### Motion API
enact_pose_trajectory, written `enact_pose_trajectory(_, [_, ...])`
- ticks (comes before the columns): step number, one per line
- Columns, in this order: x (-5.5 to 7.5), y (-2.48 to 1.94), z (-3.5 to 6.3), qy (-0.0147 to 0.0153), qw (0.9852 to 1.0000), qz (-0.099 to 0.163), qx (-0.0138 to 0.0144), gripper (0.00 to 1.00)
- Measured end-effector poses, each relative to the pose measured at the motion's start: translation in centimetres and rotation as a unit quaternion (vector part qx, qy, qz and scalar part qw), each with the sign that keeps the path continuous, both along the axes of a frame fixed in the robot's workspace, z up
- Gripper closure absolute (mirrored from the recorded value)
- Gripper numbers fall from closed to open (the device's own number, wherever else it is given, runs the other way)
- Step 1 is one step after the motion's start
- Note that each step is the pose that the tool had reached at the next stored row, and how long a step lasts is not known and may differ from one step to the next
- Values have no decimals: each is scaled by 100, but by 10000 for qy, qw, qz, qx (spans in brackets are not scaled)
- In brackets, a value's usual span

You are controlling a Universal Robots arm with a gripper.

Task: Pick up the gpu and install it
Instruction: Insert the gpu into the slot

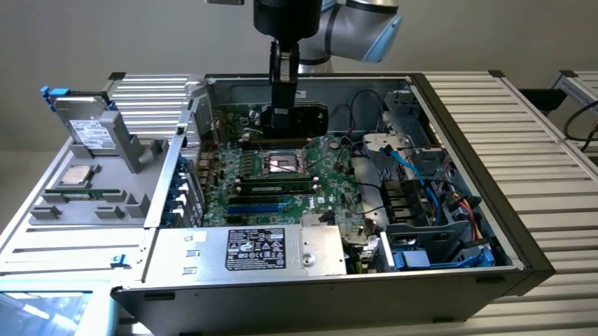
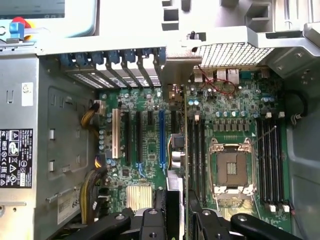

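Hanging over the case (image 1: 309,297) on a ribbed table (image 1: 551,175), the end effector (image 2: 176,210) seemingly clamps the gpu (image 1: 301,120).

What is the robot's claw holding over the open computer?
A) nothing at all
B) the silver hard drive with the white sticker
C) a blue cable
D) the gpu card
D: the gripper is shut on the gpu, which hangs above the motherboard inside the case, while the hard drive sits outside the case on the exterior view's left.
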State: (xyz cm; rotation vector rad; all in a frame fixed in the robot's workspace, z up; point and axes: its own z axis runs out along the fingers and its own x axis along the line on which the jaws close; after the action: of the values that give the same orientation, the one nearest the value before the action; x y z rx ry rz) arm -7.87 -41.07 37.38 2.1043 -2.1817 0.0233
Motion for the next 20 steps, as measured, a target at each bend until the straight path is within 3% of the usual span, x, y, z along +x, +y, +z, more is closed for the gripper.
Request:
enact_pose_trajectory(3, [-35,0,-34,0,10000,0,63,72])
enact_pose_trajectory(8, [-65,-1,-118,1,10000,0,66,72])
enact_pose_trajectory(18, [-102,3,-166,1,10000,1,65,72])
enact_pose_trajectory(20, [-102,2,-187,15,10000,2,67,72])
